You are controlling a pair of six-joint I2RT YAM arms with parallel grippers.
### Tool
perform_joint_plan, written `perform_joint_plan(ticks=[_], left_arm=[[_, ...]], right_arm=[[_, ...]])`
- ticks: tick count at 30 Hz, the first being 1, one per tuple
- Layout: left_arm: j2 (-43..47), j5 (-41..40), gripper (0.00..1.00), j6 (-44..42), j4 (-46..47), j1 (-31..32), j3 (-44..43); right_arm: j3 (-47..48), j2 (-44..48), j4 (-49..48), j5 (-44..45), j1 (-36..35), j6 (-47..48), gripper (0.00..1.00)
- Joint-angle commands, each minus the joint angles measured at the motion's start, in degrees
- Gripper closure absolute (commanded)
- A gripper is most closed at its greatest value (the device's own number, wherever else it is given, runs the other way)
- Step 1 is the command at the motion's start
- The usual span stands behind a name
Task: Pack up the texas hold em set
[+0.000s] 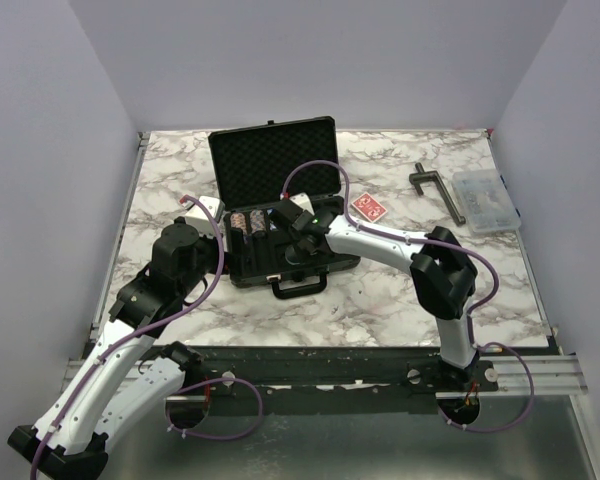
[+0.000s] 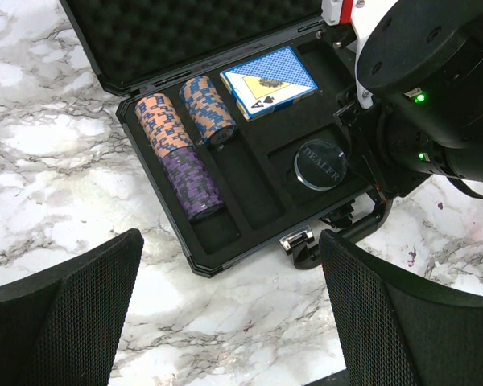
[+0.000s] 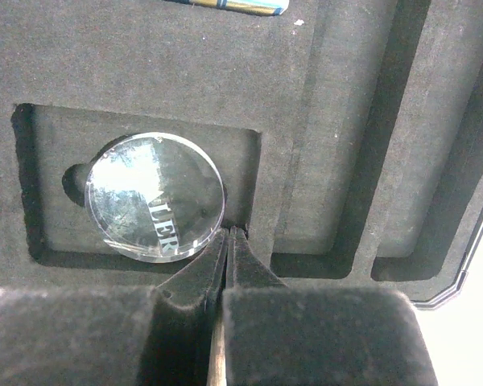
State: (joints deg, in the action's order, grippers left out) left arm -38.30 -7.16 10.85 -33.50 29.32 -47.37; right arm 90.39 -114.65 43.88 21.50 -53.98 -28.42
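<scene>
Blue deck (image 3: pixel 233 6) mostly off-frame

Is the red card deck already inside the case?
No, the red card deck lies face-down on the marble table, outside the open case and to its right.

one black case (image 1: pixel 270 160) lies open on one marble table (image 1: pixel 180 180). inside it there are three rows of chips: one orange row (image 2: pixel 163 122), one blue row (image 2: pixel 208 108) and one purple row (image 2: pixel 193 183). there are two card decks, one blue deck (image 2: pixel 270 80) in the case and one red deck (image 1: pixel 368 207) on the table. there is one clear dealer button (image 2: pixel 320 163), one dark t-shaped tool (image 1: pixel 448 198) and one clear plastic box (image 1: pixel 486 200). two robot arms are in view, the left arm (image 1: pixel 110 370) and the right arm (image 1: pixel 445 280).
</scene>
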Motion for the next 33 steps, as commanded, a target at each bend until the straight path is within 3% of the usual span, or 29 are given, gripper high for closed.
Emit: perform_joint_plan(ticks=[1, 12, 23, 33], left_arm=[[0.12, -1.10, 0.10, -0.72, 0.54, -0.05, 0.40], [0.14, -1.19, 0.10, -0.72, 0.55, -0.05, 0.39], [0.25, -1.28, 0.10, -0.74, 0.58, -0.07, 0.42], [0.26, -1.61, 0.10, -0.80, 0.54, -0.14, 0.53]], right_arm=[[1.31, -2.53, 1.07, -1.27, -0.08, 0.35, 0.99], [5.46, -5.22, 0.33, -4.98, -0.18, 1.39, 1.00], [3.71, -3.35, -2.99, -7.27, -0.17, 2.11, 0.99], [2.75, -2.41, -1.98, -4.25, -0.17, 2.42, 0.99]])
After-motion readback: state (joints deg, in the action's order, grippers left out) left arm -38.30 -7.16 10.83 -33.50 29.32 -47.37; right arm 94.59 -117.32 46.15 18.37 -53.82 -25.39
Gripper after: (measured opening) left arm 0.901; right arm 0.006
